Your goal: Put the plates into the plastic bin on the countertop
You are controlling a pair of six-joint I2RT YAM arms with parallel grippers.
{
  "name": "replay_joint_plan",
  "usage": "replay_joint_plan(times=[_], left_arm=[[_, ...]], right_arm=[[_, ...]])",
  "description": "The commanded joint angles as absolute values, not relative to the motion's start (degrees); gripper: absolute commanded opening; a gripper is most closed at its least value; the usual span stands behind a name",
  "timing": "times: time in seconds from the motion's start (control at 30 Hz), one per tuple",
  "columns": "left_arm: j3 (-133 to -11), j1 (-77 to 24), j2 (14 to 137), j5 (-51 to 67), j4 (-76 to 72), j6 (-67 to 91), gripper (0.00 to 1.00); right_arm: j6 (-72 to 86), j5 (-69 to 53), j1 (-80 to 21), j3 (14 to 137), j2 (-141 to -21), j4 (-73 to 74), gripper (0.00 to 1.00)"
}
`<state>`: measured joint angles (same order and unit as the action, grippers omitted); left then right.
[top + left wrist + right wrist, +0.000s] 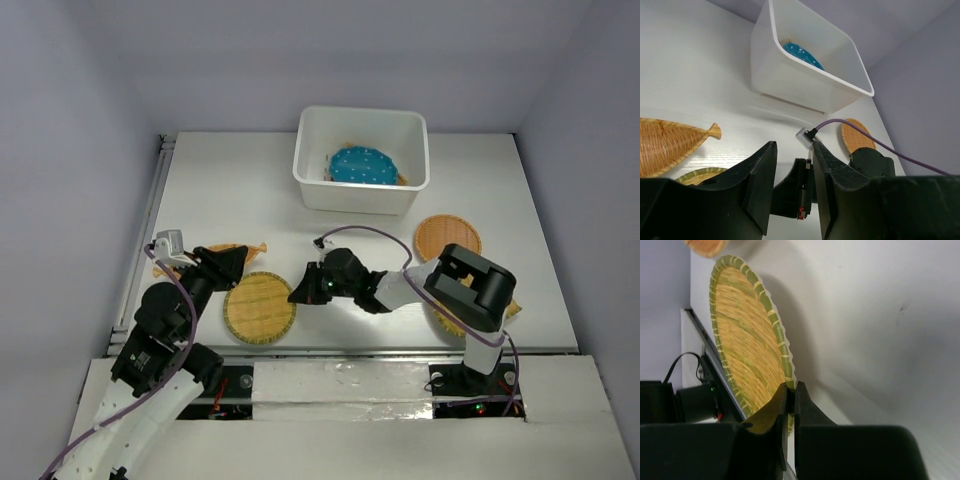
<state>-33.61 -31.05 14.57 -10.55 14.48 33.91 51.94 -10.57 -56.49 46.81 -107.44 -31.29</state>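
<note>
The white plastic bin (310, 178) stands at the back centre with the teal dotted plate (362, 166) inside it. A round yellow woven plate with a green rim (259, 307) lies near the front edge. My right gripper (300, 290) is shut on its right rim; the right wrist view shows the jaws (791, 387) pinching that rim (745, 340). My left gripper (225, 262) is open and empty above a fish-shaped woven plate (665, 145). A round orange plate (447, 238) lies at the right. Another woven plate (448, 318) is mostly hidden under the right arm.
A metal rail (150, 220) runs along the countertop's left edge. A purple cable (385, 238) loops over the right arm. In the left wrist view the bin (805, 85) is ahead, and the right gripper shows between my left fingers (762, 170).
</note>
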Motion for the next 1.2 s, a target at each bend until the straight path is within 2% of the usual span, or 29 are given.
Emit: replay_joint_plan(times=[0.0,0.13,0.37,0.43,0.53,0.7,0.8,0.9,1.0,1.17], left_arm=[[-33.9,-30.9,13.4,-10.0,12.5,33.7,0.32],[-33.9,-30.9,12.5,-10.0,12.5,33.7,0.32],[-33.8,-30.4,9.3,-10.5,12.4,33.8,0.32],[-33.8,-30.4,8.4,-10.5,12.3,33.9,0.32],[-33.4,-30.4,8.2,-9.7,11.8,34.0,0.34],[-33.4,-30.4,9.4,-7.7,11.7,33.8,0.35],[-33.5,-30.4,8.9,-7.2,11.5,33.6,0.35],[-33.5,-30.4,8.2,-7.2,11.5,33.5,0.35],[-33.4,-30.4,7.4,-7.2,11.5,33.4,0.36],[-33.4,-30.4,7.4,-7.0,11.4,33.4,0.36]], right_arm=[[52.6,-10.7,-57.0,45.0,-105.9,-35.8,0.0],[50.4,-6.2,-57.0,41.8,-97.8,-31.8,0.0],[40.7,7.4,-57.0,43.1,-71.4,-11.2,0.0],[38.2,11.8,-55.2,45.9,-63.9,-6.1,0.0],[35.0,14.5,-49.9,49.0,-59.0,-4.0,0.0],[31.6,13.3,-36.9,59.5,-62.0,-4.9,0.0],[29.7,13.5,-31.3,68.4,-69.1,-2.9,0.0],[28.7,15.4,-28.0,76.3,-78.1,-0.8,0.0],[30.5,10.6,-23.6,80.8,-86.7,1.4,0.0],[30.9,8.2,-21.8,84.1,-94.0,3.0,0.0]])
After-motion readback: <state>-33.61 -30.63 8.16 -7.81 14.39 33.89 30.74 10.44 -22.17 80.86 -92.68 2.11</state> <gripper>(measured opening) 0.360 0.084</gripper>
